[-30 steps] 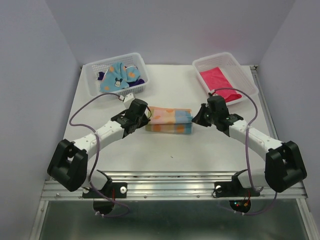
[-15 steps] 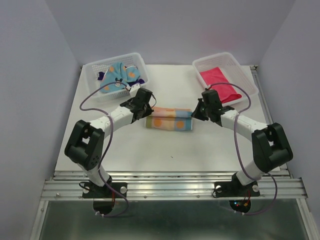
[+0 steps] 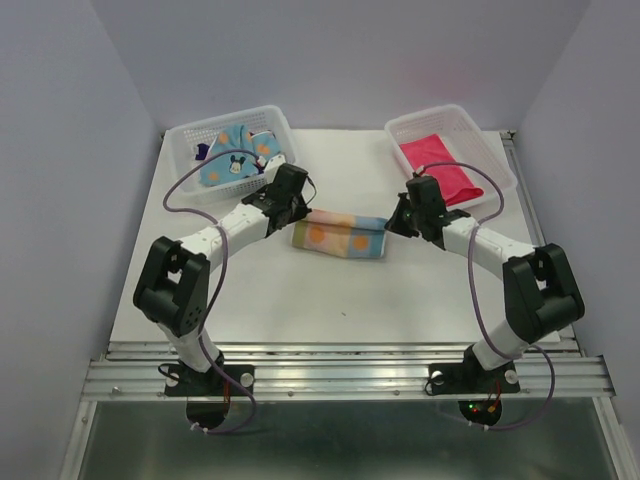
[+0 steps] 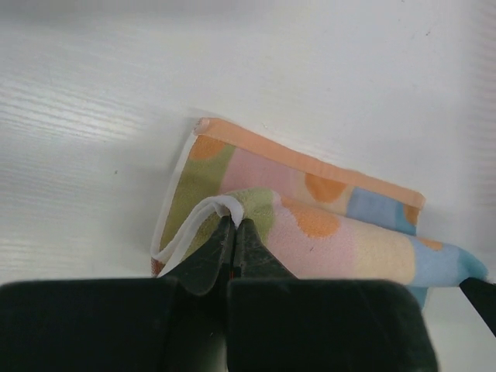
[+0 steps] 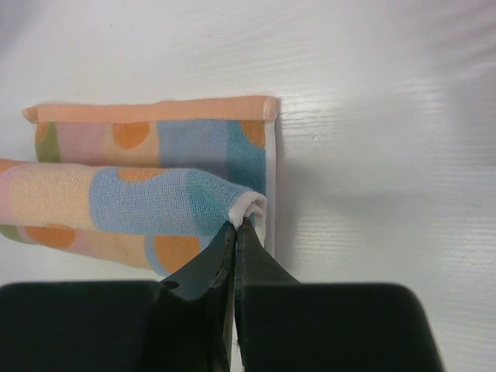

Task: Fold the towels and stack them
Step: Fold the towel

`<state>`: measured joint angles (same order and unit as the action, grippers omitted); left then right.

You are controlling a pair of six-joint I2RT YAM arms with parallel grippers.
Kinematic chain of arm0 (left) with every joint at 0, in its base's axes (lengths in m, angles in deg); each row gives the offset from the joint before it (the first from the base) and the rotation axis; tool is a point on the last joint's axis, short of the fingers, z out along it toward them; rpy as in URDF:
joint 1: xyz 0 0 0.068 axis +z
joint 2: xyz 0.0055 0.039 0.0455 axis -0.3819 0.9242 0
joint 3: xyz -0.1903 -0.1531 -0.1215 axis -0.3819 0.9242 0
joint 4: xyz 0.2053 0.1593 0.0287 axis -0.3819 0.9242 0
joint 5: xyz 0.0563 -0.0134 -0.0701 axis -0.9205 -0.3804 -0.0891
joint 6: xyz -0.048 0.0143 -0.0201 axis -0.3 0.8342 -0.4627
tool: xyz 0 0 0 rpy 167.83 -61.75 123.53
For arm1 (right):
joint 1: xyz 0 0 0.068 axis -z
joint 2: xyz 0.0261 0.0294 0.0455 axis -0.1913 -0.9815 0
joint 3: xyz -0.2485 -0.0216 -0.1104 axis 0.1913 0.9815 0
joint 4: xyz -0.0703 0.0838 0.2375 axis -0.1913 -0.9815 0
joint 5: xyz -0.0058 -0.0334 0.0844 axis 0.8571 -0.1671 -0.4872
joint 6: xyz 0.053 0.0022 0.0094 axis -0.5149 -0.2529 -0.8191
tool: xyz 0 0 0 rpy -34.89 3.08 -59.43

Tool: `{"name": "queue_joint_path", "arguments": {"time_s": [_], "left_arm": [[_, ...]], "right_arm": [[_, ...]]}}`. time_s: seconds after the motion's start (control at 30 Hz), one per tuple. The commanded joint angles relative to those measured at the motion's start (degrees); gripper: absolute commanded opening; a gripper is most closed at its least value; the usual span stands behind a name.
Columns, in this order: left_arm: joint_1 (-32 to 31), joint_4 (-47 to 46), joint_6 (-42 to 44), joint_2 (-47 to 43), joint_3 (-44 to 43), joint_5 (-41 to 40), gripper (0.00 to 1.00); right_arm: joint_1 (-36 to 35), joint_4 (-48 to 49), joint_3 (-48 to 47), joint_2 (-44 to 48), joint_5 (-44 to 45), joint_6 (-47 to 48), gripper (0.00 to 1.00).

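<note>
Left gripper (image 4: 235, 225) and right gripper (image 5: 236, 225) mid-fold
Both pinch the pastel towel's (image 3: 338, 236) corners, now carried toward its far edge; fold nearly closed.

The pastel towel (image 4: 333, 240) is soft, matt terry cloth with a fine nap and a smoother white hem. The table (image 4: 116, 93) is white and smooth, faintly grained, with a mild sheen. The left gripper (image 4: 234, 225) and right gripper (image 5: 235, 226) look like dull black plastic. The left basket (image 3: 185, 178) and right basket (image 3: 492, 152) are perforated white plastic. The rail (image 3: 340, 368) along the table's near edge is ribbed grey metal.
</note>
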<state>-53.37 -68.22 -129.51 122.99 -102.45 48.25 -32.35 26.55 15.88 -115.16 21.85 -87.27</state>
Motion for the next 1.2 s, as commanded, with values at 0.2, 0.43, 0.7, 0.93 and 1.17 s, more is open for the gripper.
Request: {"name": "queue_joint_path", "arguments": {"time_s": [0.2,0.43,0.7,0.93,1.17], "left_arm": [[2.26,1.62,2.24,6.80,-7.57,-1.76,0.00],[3.93,-0.66,2.67,10.22,-8.72,-0.79,0.00],[4.55,-3.56,7.42,10.94,-10.75,2.63,0.55],[3.85,-6.81,7.42,2.59,-2.58,7.12,0.99],[0.95,-11.02,2.59,-13.82,15.33,6.07,0.99]], "right_arm": [[1.02,2.14,-6.51,-4.48,0.81,2.24,0.01],[1.63,2.32,-9.33,-9.32,0.19,2.33,0.03],[1.99,1.09,-13.20,-9.77,-0.77,5.74,0.29],[1.64,1.52,-7.15,-2.30,-11.66,10.68,0.77],[-0.03,0.30,-1.60,-0.71,-7.20,6.56,0.80]]}}
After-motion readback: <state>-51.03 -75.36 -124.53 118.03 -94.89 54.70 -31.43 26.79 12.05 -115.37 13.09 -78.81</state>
